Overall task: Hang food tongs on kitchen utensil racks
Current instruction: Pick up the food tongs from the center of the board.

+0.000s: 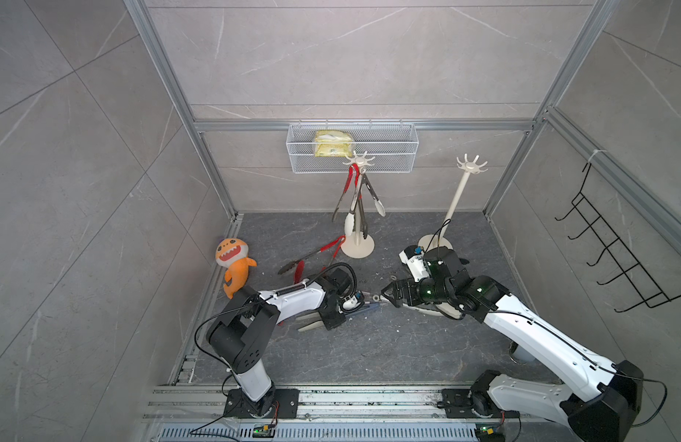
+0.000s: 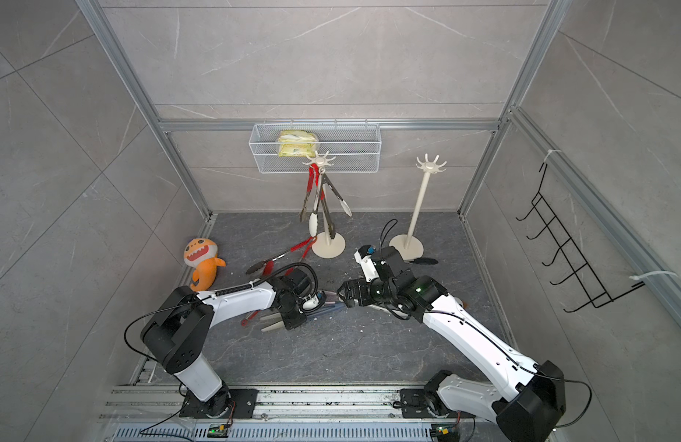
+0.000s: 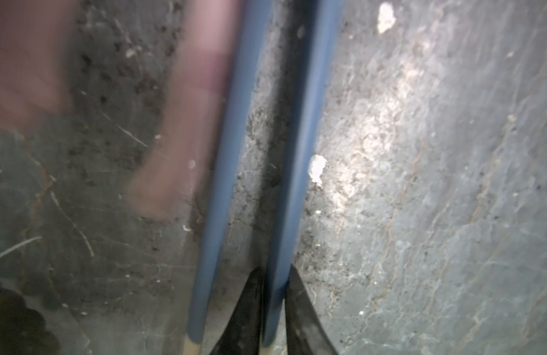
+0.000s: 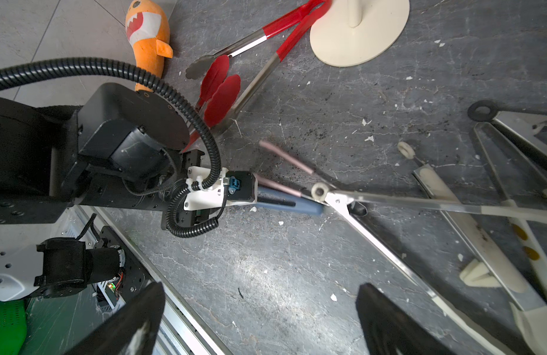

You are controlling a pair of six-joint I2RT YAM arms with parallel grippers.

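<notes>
The yellow packet in the white mesh basket carries print too small to read.

The left gripper is closed on one arm of the blue-handled tongs. In the left wrist view its two black fingertips pinch that blue arm between them, and the other blue arm runs just beside, outside the grip. These tongs are low at the dark floor between the two robot arms, hinge end toward the right gripper. The right gripper's jaws stand wide with only floor between them (the steel tongs pass close by one finger).

Both kitchen utensil racks stand toward the back wall, well apart from the blue-handled tongs. The left rack has several tongs hanging from its prongs. The base of the right rack is partly hidden behind the right arm. Red-handled tongs lie on the floor just beside the left rack's base.

A pinkish handle is blurred in the left wrist view. In both top views the wrist covers the left gripper's fingertips, so whether the blue-handled tongs touch the floor cannot be told.
</notes>
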